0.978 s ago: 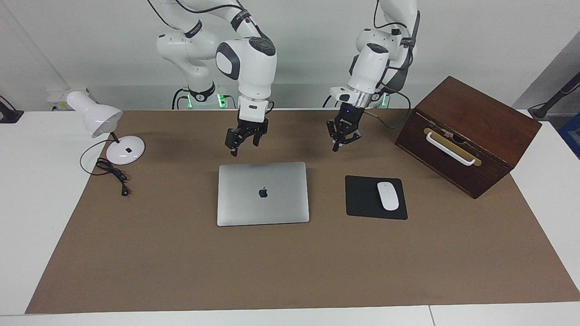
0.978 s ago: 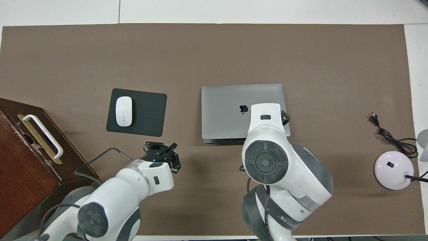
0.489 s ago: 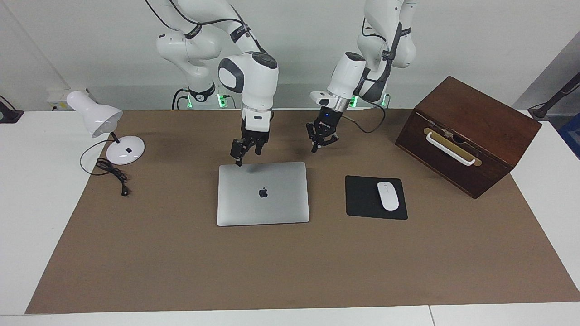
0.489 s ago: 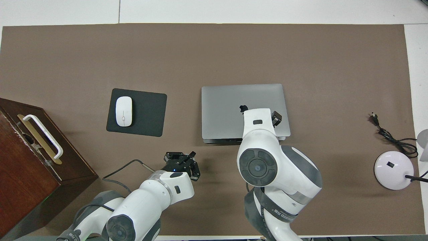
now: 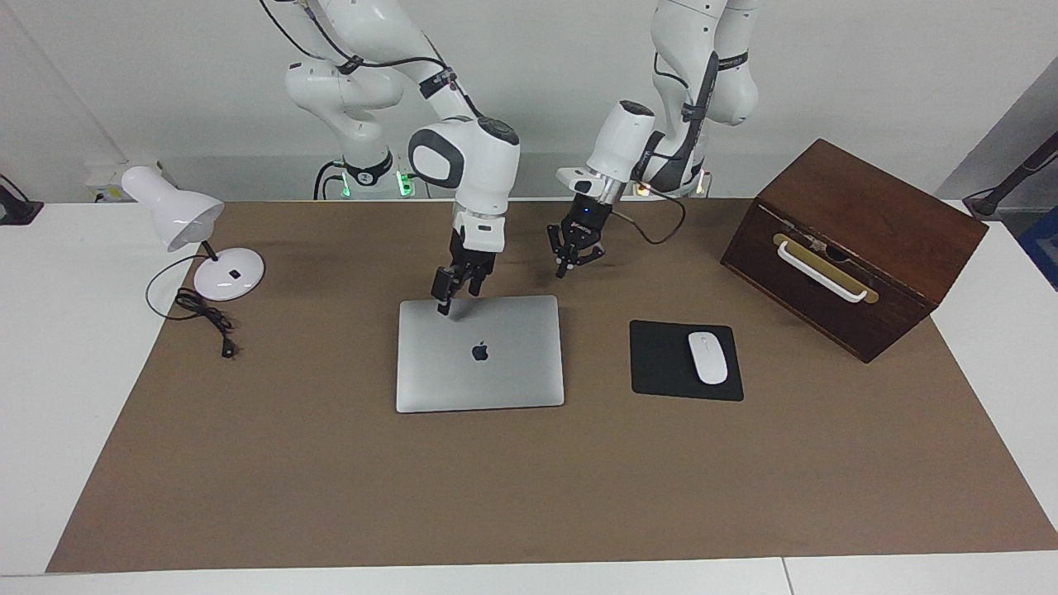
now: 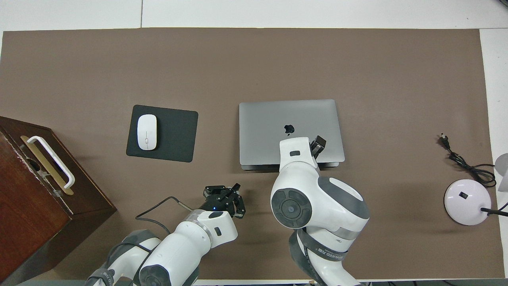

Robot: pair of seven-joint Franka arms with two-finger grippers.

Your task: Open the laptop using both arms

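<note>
The silver-grey laptop point(image 5: 496, 364) point(image 6: 270, 123) lies closed and flat in the middle of the brown mat, logo up. My right gripper point(image 5: 446, 304) point(image 6: 318, 143) points down over the lid's edge nearest the robots, close to the corner toward the right arm's end; whether it touches the lid I cannot tell. My left gripper point(image 5: 567, 266) point(image 6: 229, 194) is shut on nothing and hangs over the bare mat, nearer the robots than the laptop, just off its corner toward the left arm's end.
A black mouse pad point(image 5: 661, 364) point(image 6: 174, 135) with a white mouse point(image 5: 707, 357) point(image 6: 147, 132) lies beside the laptop. A wooden box point(image 5: 860, 240) point(image 6: 24, 190) with a white handle stands at the left arm's end. A white desk lamp point(image 5: 219, 268) point(image 6: 468, 200) and its cable sit at the right arm's end.
The right gripper has come down above the laptop's robot-side edge. The left gripper has swung sideways from near the mouse pad toward the laptop. The laptop has not moved.
</note>
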